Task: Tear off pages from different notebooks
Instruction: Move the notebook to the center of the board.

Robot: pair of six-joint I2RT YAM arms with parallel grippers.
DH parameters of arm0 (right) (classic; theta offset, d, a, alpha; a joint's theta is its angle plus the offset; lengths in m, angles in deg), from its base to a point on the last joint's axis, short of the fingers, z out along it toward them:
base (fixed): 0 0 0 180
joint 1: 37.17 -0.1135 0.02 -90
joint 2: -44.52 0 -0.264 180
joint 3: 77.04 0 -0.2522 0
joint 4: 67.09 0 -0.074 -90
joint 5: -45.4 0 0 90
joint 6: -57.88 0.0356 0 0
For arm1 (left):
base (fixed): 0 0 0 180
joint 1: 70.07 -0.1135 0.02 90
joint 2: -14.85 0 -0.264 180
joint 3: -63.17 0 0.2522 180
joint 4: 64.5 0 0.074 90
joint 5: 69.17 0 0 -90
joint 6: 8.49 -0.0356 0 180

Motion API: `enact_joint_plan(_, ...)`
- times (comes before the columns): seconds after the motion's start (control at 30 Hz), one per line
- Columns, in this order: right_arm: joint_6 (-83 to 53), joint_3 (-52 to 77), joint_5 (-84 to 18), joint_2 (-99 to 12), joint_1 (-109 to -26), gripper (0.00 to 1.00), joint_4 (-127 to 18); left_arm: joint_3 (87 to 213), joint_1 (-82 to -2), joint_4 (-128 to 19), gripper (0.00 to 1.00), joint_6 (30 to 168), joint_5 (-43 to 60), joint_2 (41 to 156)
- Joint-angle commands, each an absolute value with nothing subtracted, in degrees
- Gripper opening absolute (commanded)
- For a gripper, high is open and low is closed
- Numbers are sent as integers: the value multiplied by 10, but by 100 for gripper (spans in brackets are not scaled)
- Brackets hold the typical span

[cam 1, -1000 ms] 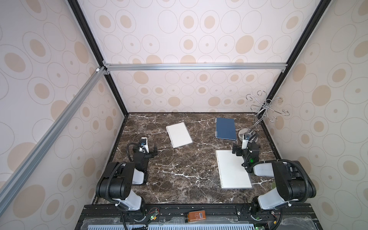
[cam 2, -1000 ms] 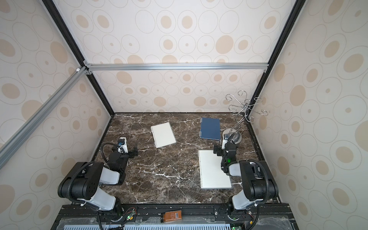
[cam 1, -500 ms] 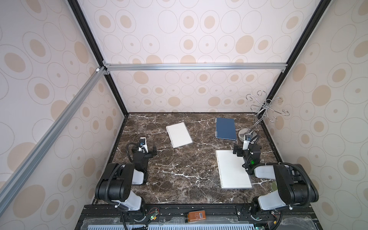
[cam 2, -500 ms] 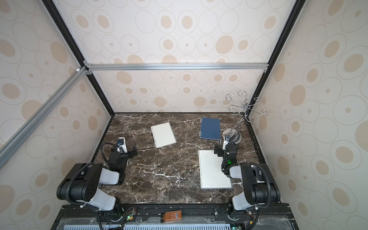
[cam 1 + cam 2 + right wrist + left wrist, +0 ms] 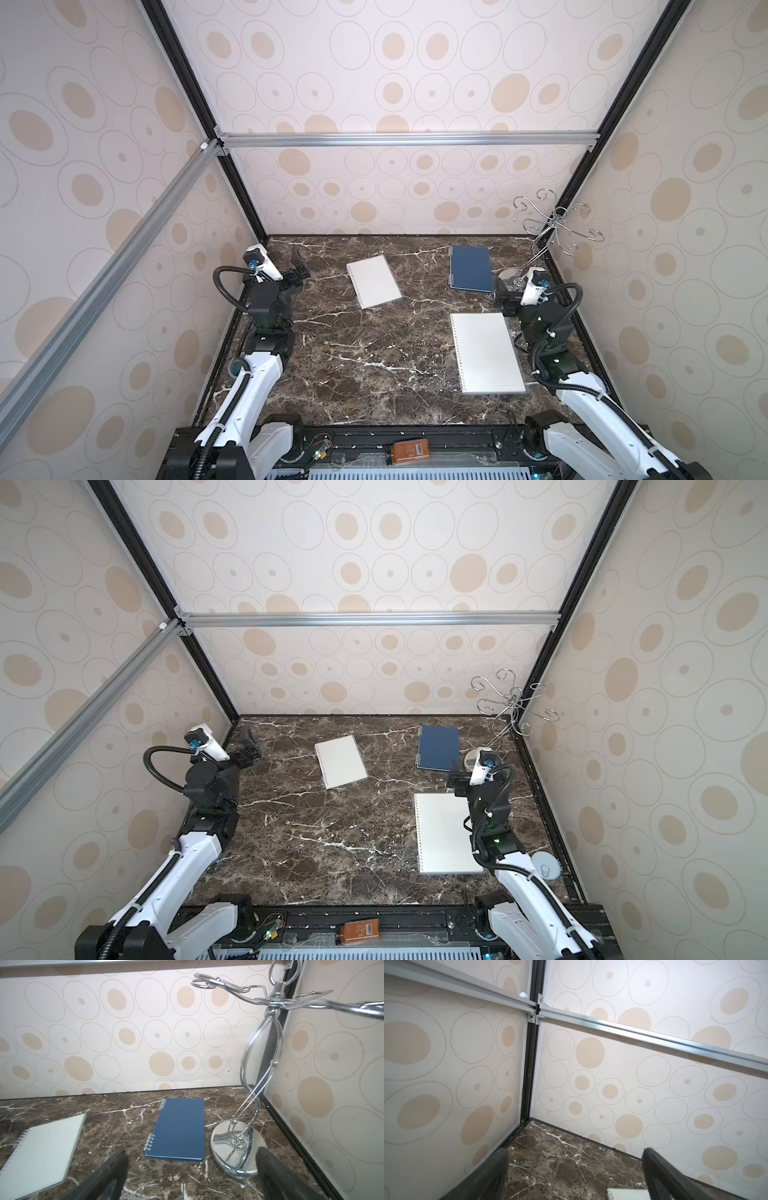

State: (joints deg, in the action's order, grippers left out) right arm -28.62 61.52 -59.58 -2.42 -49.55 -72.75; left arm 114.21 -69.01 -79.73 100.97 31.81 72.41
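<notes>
So we're looking at both arms parked at the sides, left gripper point(image 5: 574, 1159) and right gripper point(image 5: 192, 1154) each spread wide and empty. All three notebooks lie flat on the marble table point(image 5: 353, 353), none touching: the small white notebook point(image 5: 374, 281) around mid-back, the dark-blue notebook point(image 5: 471, 269) back right just beside the chrome stand point(image 5: 224, 1138), the larger white notebook point(image 5: 487, 353) front right, alongside the right arm

I count three spiral notebooks on the marble table point(image 5: 374, 374): one small white notebook point(image 5: 374, 281) near twelve o'clock, one dark-blue notebook point(image 5: 471, 269) at one, one larger white notebook point(image 5: 487, 353) at four. One chrome wire stand point(image 5: 220, 1145) at two. Two arms: left arm point(image 5: 257, 374) at eight, right arm point(image 5: 582, 386) at four. One orange box point(image 5: 410, 451) at six.
</notes>
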Motion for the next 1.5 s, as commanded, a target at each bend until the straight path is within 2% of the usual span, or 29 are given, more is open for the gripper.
enact_joint_plan(0.0,-255,589,-586,-5,-501,99,-607,1175,-687,-676,100,1084,307,743)
enact_joint_plan(0.17,-239,544,-523,-19,-501,98,-530,1198,-678,-638,100,1098,284,774)
enact_joint_plan(0.37,-228,492,-464,-84,-502,91,-458,1230,-652,-601,100,1113,269,814)
enact_joint_plan(0.63,-179,375,-348,-253,-517,90,-391,1350,-601,-510,100,1121,254,986)
enact_joint_plan(0.87,-141,308,-335,-368,-562,82,-408,1543,-556,-413,94,1088,251,1212)
enact_joint_plan(1.0,-140,245,-295,-445,-572,69,-371,1681,-548,-336,87,1086,252,1340)
enact_joint_plan(1.17,-135,233,-278,-482,-579,68,-373,1806,-545,-265,83,1082,267,1445)
enact_joint_plan(1.3,-141,230,-275,-490,-579,68,-363,1904,-543,-222,86,1070,330,1513)
enact_joint_plan(1.47,-138,251,-266,-483,-582,68,-364,2046,-543,-173,88,1053,347,1600)
